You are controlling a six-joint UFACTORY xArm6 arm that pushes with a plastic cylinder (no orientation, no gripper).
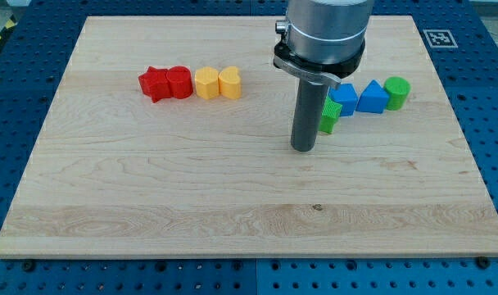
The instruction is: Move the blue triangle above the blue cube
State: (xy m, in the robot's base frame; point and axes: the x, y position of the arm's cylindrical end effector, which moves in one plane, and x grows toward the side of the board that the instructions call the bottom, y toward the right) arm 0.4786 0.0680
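Observation:
The blue triangle (372, 97) lies at the view's right, touching the right side of the blue cube (343, 99). My tip (303, 148) rests on the board to the lower left of the blue cube, apart from it. A green block (329, 115) sits just right of the rod, partly hidden by it, against the cube's lower left. A green cylinder (396, 93) stands right of the triangle.
A row of blocks lies at the view's upper left: a red star-like block (154, 83), a red cylinder (179, 82), a yellow hexagon-like block (206, 83) and a yellow heart-like block (230, 82). The wooden board (233, 205) lies on a blue perforated table.

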